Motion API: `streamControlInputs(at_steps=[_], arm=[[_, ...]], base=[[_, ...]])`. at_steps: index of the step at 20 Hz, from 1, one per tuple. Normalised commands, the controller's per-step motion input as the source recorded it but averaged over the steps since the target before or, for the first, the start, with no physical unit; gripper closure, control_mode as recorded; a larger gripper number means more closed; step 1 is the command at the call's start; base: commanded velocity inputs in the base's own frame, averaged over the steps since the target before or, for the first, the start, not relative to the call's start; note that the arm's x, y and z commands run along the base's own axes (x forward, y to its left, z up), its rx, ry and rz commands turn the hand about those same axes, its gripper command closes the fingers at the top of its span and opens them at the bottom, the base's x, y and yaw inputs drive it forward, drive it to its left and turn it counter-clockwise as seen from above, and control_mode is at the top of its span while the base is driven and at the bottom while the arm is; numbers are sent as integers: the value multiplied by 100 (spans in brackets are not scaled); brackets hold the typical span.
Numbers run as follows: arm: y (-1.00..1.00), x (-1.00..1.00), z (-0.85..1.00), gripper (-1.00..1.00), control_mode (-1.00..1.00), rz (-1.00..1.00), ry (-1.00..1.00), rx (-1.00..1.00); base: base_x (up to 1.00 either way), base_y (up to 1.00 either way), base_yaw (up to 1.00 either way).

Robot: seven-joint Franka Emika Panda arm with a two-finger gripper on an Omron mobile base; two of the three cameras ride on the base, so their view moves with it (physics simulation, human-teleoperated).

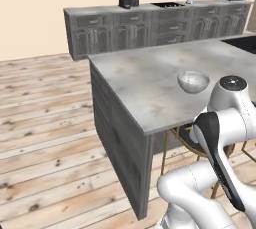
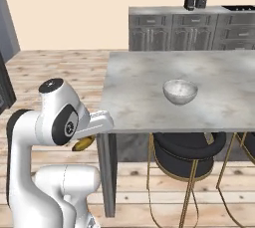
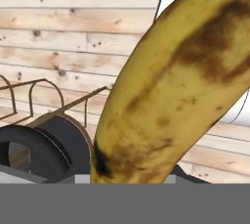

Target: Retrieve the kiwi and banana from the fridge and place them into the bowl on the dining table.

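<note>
The banana (image 3: 180,81) is clamped in the gripper (image 2: 85,142), rising from the gripper base and curving up across the hand view; yellow skin with brown mottling. In the right base view the banana shows as a small yellow-brown end below the white forearm, just beside the near left corner of the bench (image 2: 144,92) and lower than its top. The bowl (image 2: 180,91) stands upright near the middle of the bench, well apart from the gripper. Bare marbled surface surrounds the bowl on all sides. Black stools (image 2: 187,155) with gold legs sit under the near edge. Open wooden floor (image 1: 45,123) lies to the left of the bench.
</note>
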Motion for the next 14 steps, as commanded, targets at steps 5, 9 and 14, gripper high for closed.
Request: streamControlInputs(at_steps=[5, 9, 14], arm=[[0, 0, 0, 100, 100, 0, 0, 0], [0, 0, 0, 100, 100, 0, 0, 0], [0, 0, 0, 100, 100, 0, 0, 0]], base=[[53, 15, -19], [52, 11, -18], [59, 0, -12]])
